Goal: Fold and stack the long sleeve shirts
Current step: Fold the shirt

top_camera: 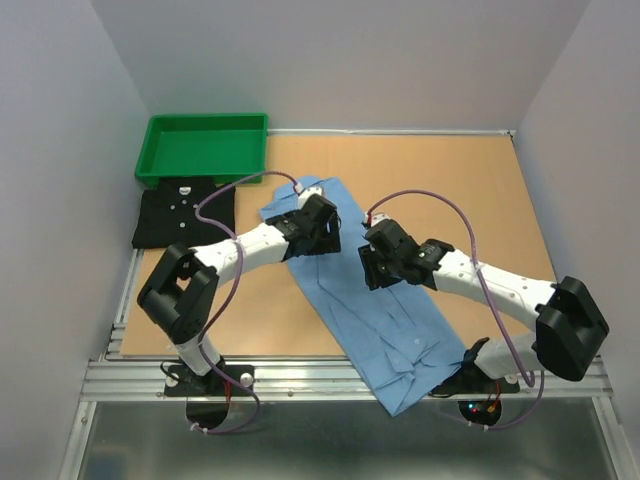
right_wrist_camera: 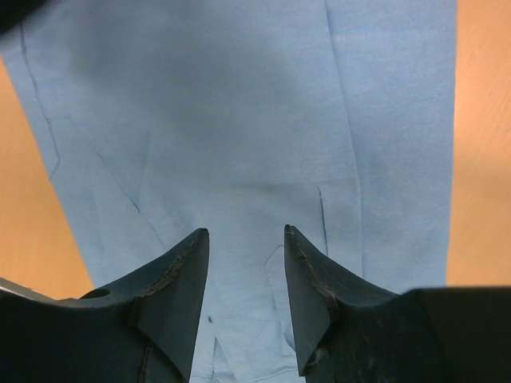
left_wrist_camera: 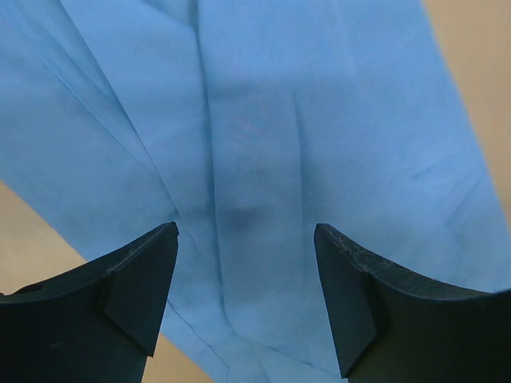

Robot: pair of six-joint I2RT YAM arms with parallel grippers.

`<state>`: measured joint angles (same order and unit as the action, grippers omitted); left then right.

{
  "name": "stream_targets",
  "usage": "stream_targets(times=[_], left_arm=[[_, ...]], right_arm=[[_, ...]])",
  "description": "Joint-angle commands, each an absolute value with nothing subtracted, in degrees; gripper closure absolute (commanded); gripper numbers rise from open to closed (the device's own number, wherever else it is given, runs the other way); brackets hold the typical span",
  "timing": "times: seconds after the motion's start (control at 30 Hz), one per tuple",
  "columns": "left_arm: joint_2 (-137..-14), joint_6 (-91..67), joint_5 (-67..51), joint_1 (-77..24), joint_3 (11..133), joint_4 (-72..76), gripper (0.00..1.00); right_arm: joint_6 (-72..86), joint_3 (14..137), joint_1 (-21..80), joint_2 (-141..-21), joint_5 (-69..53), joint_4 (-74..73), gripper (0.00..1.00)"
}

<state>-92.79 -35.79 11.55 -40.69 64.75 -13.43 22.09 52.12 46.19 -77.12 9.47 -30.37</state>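
A light blue long sleeve shirt lies in a long diagonal strip on the wooden table, running from the back centre to the front edge, where it hangs over. A black shirt, folded into a rectangle with white buttons showing, lies at the left. My left gripper hovers over the blue shirt's upper end, open, with only blue cloth below. My right gripper is over the shirt's middle, its jaws apart above the cloth, nothing between them.
A green plastic tray stands at the back left, just behind the black shirt. Grey walls close in the table on three sides. Bare wood shows to the right of the blue shirt.
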Motion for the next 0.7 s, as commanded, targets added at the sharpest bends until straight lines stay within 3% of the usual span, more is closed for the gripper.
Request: stream_targets(times=[0.0,0.3,0.67], left_arm=[[-95.3,-40.2,11.5,-43.4,62.3,-12.6,0.20],[-107.6,-36.5,14.7,-43.4,69.4,-12.3,0.22],[-125.1,-22.2,16.5,-38.8,90.3,-13.0,0.22]], right_arm=[[21.6,51.3,46.0,-78.9,9.8,-30.7,0.52],[27.1,46.1,45.5,-83.2,8.1,-27.5,0.52],[36.6,43.3,45.3,-91.8,4.1,-13.2,0.52]])
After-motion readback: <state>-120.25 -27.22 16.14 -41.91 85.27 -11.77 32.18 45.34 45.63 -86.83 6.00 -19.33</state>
